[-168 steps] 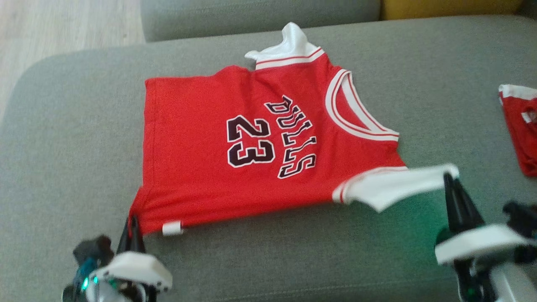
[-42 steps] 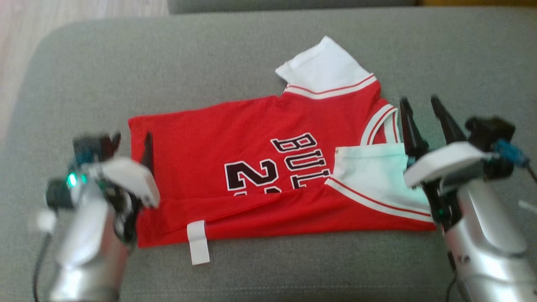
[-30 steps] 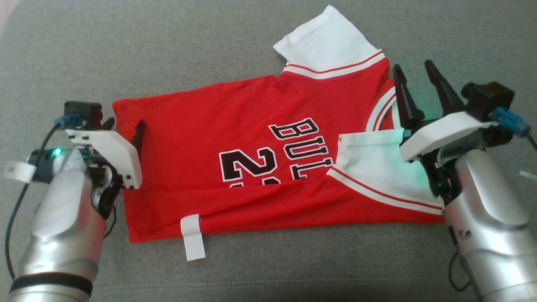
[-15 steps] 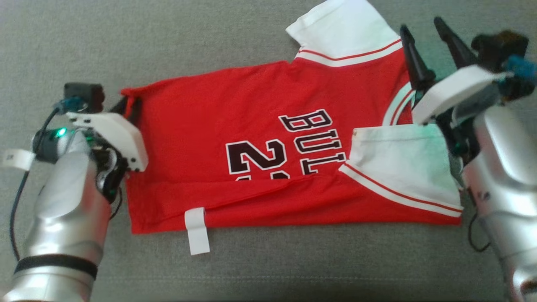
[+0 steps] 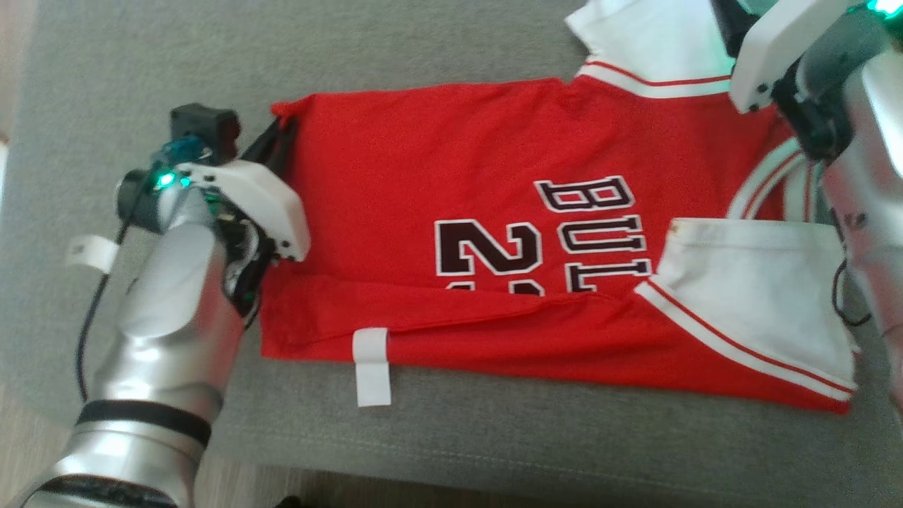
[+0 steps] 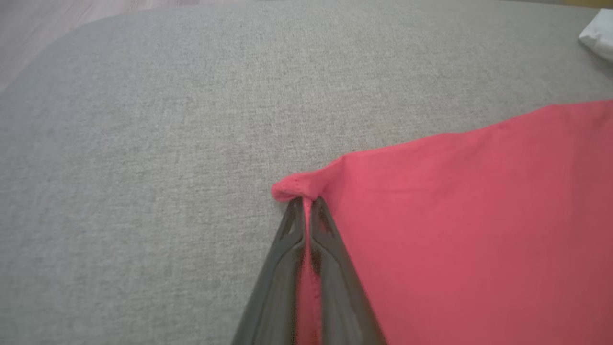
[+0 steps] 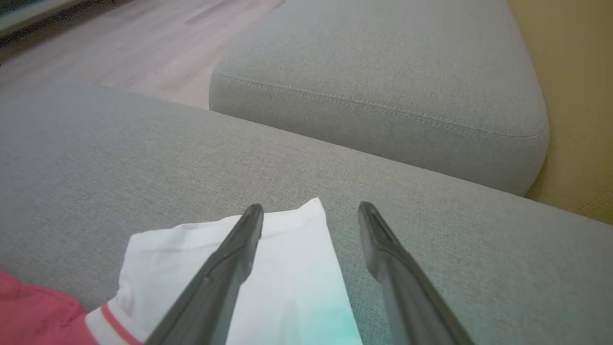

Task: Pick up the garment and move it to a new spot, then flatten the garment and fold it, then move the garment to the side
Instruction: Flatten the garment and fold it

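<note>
The garment (image 5: 494, 176) is lying spread on the grey sofa (image 5: 141, 70), with its hem pointing to the left and its collar to the right. Its near edge is lying folded up over the lower part of the black number, and a white tag (image 5: 372, 367) is sticking out from this fold toward the near side. The near white sleeve (image 5: 755, 296) is lying folded over the chest, just beside the letters. The left pincer (image 6: 306, 201) is clamping the far left corner of the hem: its two fingers are pressing together with red cloth between them, and the corner is bunching up a little at the tips. The right pincer (image 7: 311, 207) is hanging at the far right with its fingers apart, holding nothing. One finger is standing above the far white sleeve (image 7: 287, 268) and the other above bare sofa beside it; I cannot tell if they are touching. Behind, a second grey cushion (image 7: 383, 86) and a wooden floor (image 7: 143, 48) are showing.
</note>
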Tool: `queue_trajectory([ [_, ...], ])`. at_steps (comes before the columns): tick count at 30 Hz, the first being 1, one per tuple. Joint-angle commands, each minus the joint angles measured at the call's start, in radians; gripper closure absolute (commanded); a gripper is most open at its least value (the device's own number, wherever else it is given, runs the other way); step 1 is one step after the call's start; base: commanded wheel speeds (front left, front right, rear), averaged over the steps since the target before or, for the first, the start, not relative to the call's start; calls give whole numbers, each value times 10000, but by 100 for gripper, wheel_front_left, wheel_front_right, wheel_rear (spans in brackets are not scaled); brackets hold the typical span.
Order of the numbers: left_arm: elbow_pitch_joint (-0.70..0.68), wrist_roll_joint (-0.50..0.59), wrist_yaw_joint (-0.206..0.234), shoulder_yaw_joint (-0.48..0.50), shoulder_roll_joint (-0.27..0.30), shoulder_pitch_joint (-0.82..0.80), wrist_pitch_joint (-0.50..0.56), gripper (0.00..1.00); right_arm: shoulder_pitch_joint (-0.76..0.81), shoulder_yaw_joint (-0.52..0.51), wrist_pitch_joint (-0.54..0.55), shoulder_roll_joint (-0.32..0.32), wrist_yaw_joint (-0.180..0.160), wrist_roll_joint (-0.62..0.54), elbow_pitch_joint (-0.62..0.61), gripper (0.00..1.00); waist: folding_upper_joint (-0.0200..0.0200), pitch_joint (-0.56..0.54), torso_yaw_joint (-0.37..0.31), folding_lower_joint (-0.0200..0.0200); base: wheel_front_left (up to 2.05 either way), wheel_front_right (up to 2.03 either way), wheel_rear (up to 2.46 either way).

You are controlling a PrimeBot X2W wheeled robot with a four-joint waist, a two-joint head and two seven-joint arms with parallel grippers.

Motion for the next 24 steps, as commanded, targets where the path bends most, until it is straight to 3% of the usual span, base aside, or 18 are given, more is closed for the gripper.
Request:
queue_trajectory([
  [1, -284, -102, -52, 83, 139, -279, -128, 100, -331, 108, 99, -30, 63, -121, -10, 0, 0, 288, 353, -1, 0, 0, 0],
  [10, -247, -383, -58, -409, -219, -454, -495, 100, -1268, 147, 692, -27, 63, -566, 1820, 0, 0, 701, 823, -1, 0, 0, 0],
  [11, -249, -431, -59, -405, -221, -497, -573, 100, -1317, 176, 744, 3, 63, -537, 1951, 39, 0, 723, 823, -1, 0, 0, 0],
  [12, -249, -448, -59, -403, -204, -547, -663, 100, -1376, 228, 676, 24, 63, -512, 1990, 98, 0, 744, 817, -1, 0, 0, 0],
  [17, -264, -489, 89, -276, -85, -820, -1157, 100, -1714, 334, -290, -215, 63, -557, 2051, 100, 0, 733, 678, -1, 0, 0, 0],
  [24, -812, -400, 588, 94, 136, -1304, -1678, 100, -2264, -648, -2439, -431, 63, -1026, 2748, 100, 0, 634, 420, -1, 0, 0, 0],
])
